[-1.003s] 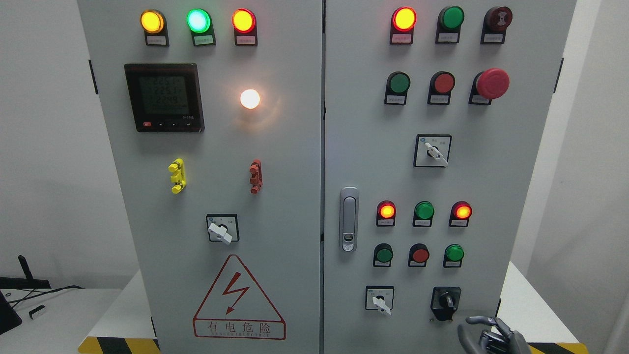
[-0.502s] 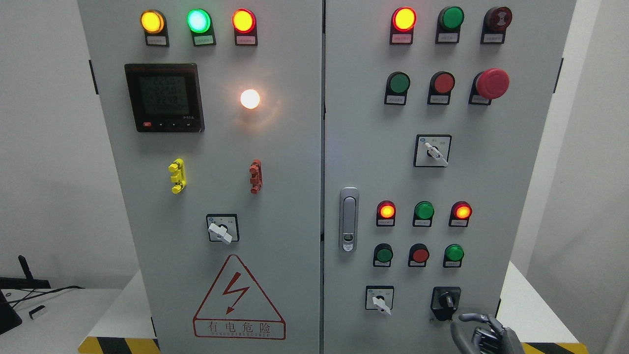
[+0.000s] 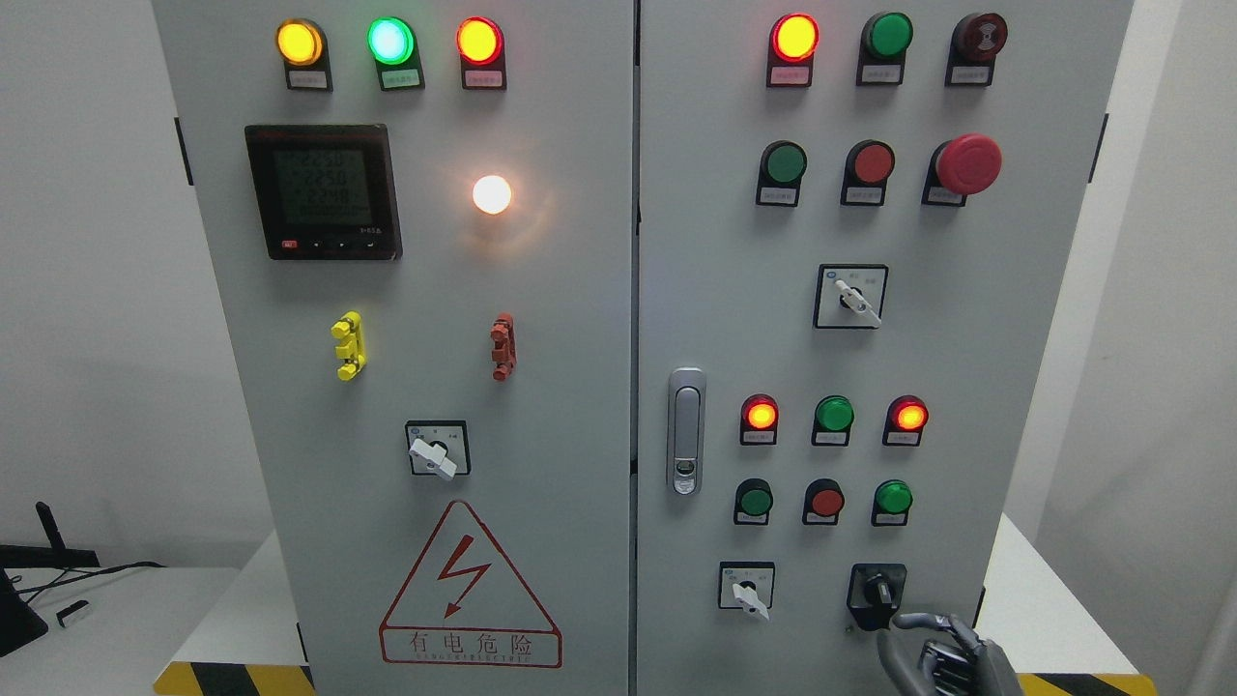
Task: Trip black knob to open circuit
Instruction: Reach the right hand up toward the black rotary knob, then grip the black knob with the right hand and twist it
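Left door of the cabinet (image 3: pixel 580 406) fills the frame's left half: three lit lamps (image 3: pixel 390 41) in a row at top left, digital meter (image 3: pixel 323 190) below them, a white lamp (image 3: pixel 492 194) glowing to its right, yellow (image 3: pixel 349 345) and red (image 3: pixel 503 346) clips mid-door, a white-handled selector (image 3: pixel 436 450) under those, and the hazard triangle (image 3: pixel 470 585) at bottom. Left hand isn't in shot. Centre: door latch (image 3: pixel 686 430) just right of the seam. Right door: lamps and pushbuttons up top with the red mushroom stop (image 3: pixel 967 164) at upper right, another white selector (image 3: pixel 851 297) mid-door, two rows of small lamps and buttons lower down, then a small white selector (image 3: pixel 746 587) at lower centre-right. The black knob (image 3: pixel 877 592) sits just right of that one, in the lower right of the frame, on its black plate; pointer orientation is too small to read reliably. Right hand (image 3: pixel 942 655) comes up from the bottom edge right of centre, just below and slightly right of the knob, fingers (image 3: pixel 926 622) loosely curled, holding nothing, uppermost finger arching toward the plate's lower edge; can't tell whether it touches. Step in hand looks like the approach, grasp not made. Next move likely calls for a short lift up and left so the fingertips bracket the knob's bar, a firm pinch, then a wrist twist to trip it. Clearance from the neighbouring selector looks fine.
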`<action>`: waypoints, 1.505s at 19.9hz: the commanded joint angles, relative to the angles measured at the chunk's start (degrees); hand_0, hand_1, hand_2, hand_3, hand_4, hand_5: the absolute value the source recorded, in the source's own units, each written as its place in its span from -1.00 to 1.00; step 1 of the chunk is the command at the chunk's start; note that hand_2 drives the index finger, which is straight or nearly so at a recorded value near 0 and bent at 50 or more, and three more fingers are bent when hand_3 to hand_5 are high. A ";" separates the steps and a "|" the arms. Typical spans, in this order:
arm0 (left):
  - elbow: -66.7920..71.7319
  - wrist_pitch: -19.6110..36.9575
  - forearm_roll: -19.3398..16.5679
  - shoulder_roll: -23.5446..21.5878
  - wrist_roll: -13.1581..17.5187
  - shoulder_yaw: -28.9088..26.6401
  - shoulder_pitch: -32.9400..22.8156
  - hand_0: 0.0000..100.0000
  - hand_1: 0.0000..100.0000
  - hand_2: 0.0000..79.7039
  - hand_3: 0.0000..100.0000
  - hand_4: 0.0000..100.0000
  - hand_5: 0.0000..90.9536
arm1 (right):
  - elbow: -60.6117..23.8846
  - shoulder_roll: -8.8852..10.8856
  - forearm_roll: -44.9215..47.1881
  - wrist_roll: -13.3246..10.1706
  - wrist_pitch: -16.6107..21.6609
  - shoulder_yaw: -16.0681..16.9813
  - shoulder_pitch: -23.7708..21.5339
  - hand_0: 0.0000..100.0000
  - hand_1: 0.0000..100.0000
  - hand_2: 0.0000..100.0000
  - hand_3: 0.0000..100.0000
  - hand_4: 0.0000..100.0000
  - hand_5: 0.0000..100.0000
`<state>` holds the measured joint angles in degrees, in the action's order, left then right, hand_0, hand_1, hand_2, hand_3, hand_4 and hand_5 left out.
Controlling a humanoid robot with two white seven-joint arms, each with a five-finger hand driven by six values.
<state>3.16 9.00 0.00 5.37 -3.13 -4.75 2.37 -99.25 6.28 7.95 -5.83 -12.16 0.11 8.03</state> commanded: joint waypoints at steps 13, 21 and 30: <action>0.00 -0.03 -1.76 0.08 -0.03 0.00 0.00 -0.76 -0.22 -1.00 -1.00 -1.00 -1.00 | 1.78 -0.39 -0.04 0.03 0.12 -2.48 0.84 -0.37 0.42 -0.10 1.00 1.00 0.86; 0.00 -0.03 -1.76 -0.01 -0.03 0.00 0.00 -0.76 -0.22 -1.00 -1.00 -1.00 -1.00 | 1.60 -0.48 0.05 0.03 0.03 -2.75 1.20 -0.36 0.42 -0.10 1.00 1.00 0.86; 0.00 -0.03 -1.76 0.08 -0.03 0.00 0.00 -0.76 -0.22 -1.00 -1.00 -1.00 -1.00 | 1.96 -1.27 -0.04 0.03 0.03 -3.71 1.81 -0.35 0.42 -0.10 1.00 1.00 0.86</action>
<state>3.16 9.00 0.00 5.38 -3.14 -4.75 2.37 -97.60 5.54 7.97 -5.86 -12.28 -2.49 9.29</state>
